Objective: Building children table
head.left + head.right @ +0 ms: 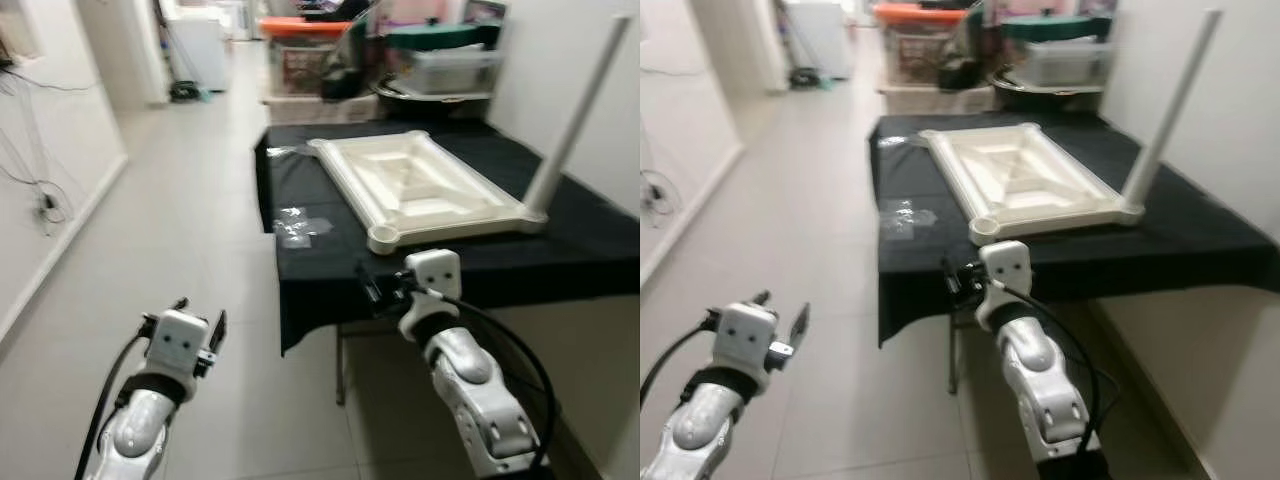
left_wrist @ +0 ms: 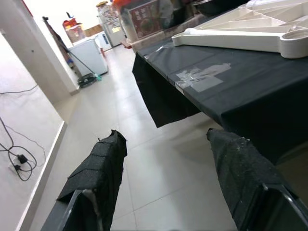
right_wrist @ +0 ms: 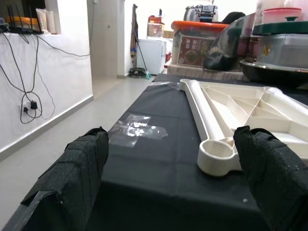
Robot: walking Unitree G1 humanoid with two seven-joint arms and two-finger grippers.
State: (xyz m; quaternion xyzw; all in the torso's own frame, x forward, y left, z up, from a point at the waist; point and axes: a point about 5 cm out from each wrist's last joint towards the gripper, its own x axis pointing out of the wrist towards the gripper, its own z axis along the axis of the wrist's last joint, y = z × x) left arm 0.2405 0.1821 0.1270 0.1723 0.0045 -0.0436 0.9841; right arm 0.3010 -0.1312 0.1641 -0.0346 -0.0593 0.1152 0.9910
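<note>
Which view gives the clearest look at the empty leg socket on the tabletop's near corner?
The right wrist view: the socket sits close and sharp, its round opening visible between the pincer fingers. Both eye views show it small and blurred at the tabletop corner. The left wrist view catches just its edge.

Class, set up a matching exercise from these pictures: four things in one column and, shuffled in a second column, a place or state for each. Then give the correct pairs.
Things:
1. white tabletop
2. white table leg
3. clear tape patch
4. left gripper

Places or states:
A. stuck flat on the black cloth beside the tabletop
B. standing upright in one corner socket
C. open, hanging over the tiled floor
D. lying upside down on the black cloth

Pairs: 1-D, 2-B, 3-A, 4-C
</note>
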